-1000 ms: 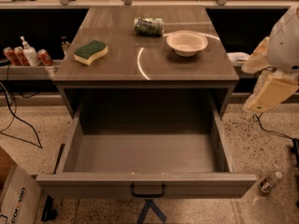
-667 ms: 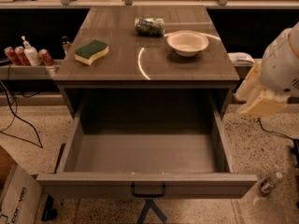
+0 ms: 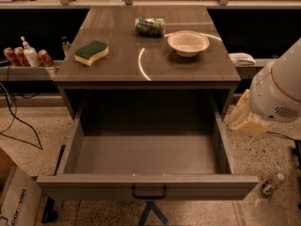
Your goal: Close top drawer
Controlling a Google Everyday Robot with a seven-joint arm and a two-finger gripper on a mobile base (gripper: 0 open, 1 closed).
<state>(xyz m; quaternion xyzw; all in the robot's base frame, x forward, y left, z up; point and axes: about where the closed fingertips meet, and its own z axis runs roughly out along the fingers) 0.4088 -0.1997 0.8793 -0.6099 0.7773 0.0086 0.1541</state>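
Note:
The top drawer [image 3: 146,160] of the grey-brown cabinet is pulled far out toward me and its box is empty. Its flat front panel [image 3: 84,187] is at the bottom of the view, with a small dark bar handle [image 3: 149,192] at centre. The lower drawers are hidden beneath it. My gripper [image 3: 245,117], pale yellow under the white arm [image 3: 280,93], hangs to the right of the drawer's right side wall. It is apart from the wall and holds nothing that I can see.
On the cabinet top [image 3: 117,67] lie a green-and-yellow sponge [image 3: 91,52], a green can [image 3: 150,26] and a white bowl [image 3: 188,43]. Bottles [image 3: 26,56] stand on a shelf at left. A cardboard box [image 3: 16,201] is at lower left, and a small bottle [image 3: 272,183] lies on the floor at right.
The arm and gripper have moved left and down, closer to the drawer's right side. The drawer has not moved.

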